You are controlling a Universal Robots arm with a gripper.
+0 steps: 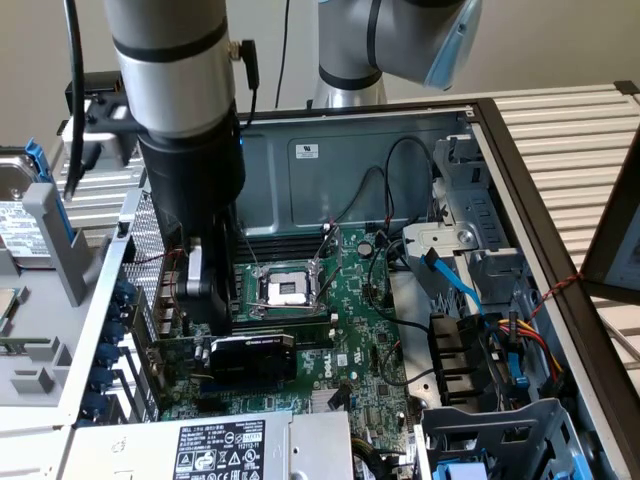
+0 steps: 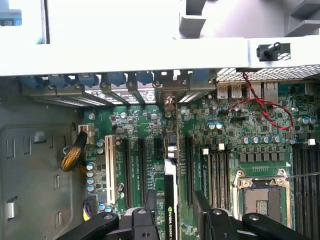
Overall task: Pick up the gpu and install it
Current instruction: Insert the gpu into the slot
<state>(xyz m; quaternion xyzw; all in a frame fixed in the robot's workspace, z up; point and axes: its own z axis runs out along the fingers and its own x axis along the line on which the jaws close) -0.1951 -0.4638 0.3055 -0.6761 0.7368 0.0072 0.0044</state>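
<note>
Gripper (image 2: pixel 172 215): standing spread open, one finger on each side of the graphics card, not visibly clamping it; in the exterior view it (image 1: pixel 205 300) is hanging under the arm at centre left of the frame.
Fingers (image 2: pixel 148 202): showing as dark links at the lower edge of the wrist frame, lying close beside the card's top edge.
Graphics card (image 2: pixel 170 200): standing on edge in a slot on the motherboard, running up the lower middle of the wrist frame; in the exterior view it (image 1: pixel 252 355) is sitting low and left of centre, black shroud facing the camera, just below the gripper.
Arm (image 1: pixel 180 120): coming down from the upper left of the exterior frame, a silver and black column over the case.
Motherboard (image 1: pixel 350 330): lying flat in the open case, green, filling the middle of the exterior frame.
Processor socket (image 1: pixel 285 290): sitting open just above the card in the exterior frame.
Expansion slots (image 2: pixel 135 170): running in parallel beside the card in the wrist frame, one white, the others dark.
Red wires (image 2: pixel 265 107): looping across the board at the upper right of the wrist frame.
Power supply (image 1: pixel 230 445): lying along the bottom edge of the exterior frame.
</note>
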